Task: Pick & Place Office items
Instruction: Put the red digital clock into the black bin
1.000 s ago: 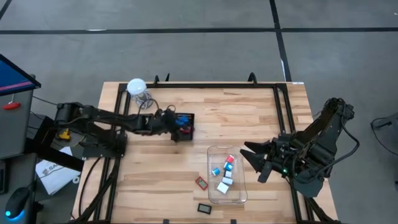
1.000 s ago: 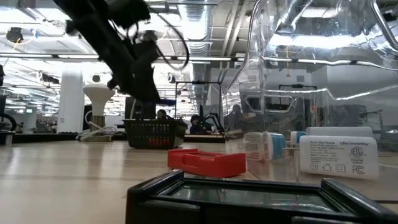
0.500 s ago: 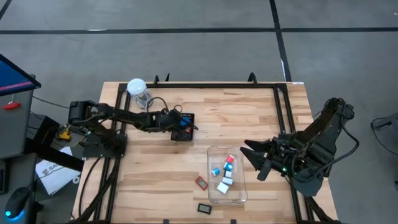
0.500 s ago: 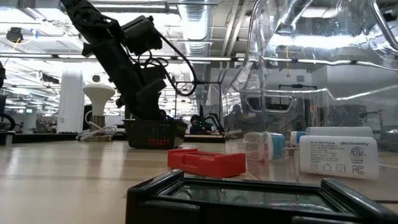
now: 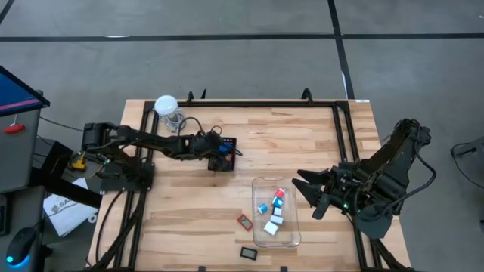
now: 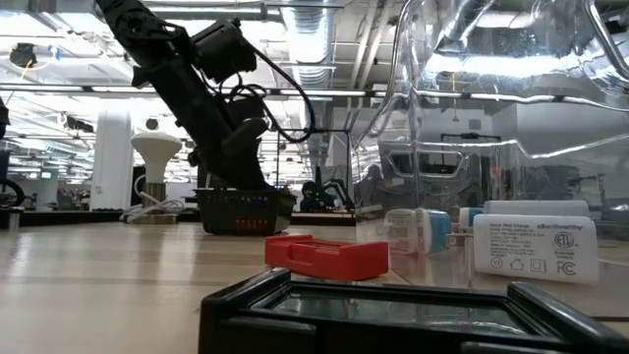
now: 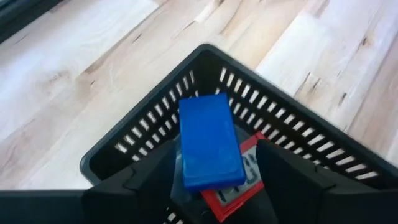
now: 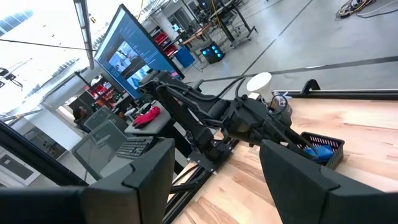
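My left gripper [image 5: 217, 149] is open and reaches down into the black mesh tray [image 5: 231, 143]. In the left wrist view its fingers stand on either side of a flat blue rectangle [image 7: 208, 148], which lies tilted on a red-framed piece [image 7: 239, 186] inside the tray [image 7: 134, 146]. My right gripper [image 5: 304, 193] is open and waits just right of the clear plastic box [image 5: 293, 227]. That box holds several white, cyan and red pieces [image 5: 272, 213]. A red rectangle [image 5: 245, 221] and a black rectangle [image 5: 249, 252] lie flat on the table left of the box.
A white ball-shaped thing on a wire coil [image 5: 166, 106] stands at the far edge, left of the tray. A black frame rail [image 5: 265, 103] runs round the table. Bare wood lies between the tray and the box. In the low view, the red rectangle [image 6: 327, 256] and black rectangle [image 6: 393, 313] lie close.
My left arm has stretched out and come down, and its gripper has sunk toward the black mesh tray, most of it in the first half second. The right arm and the pieces on the table have kept still.
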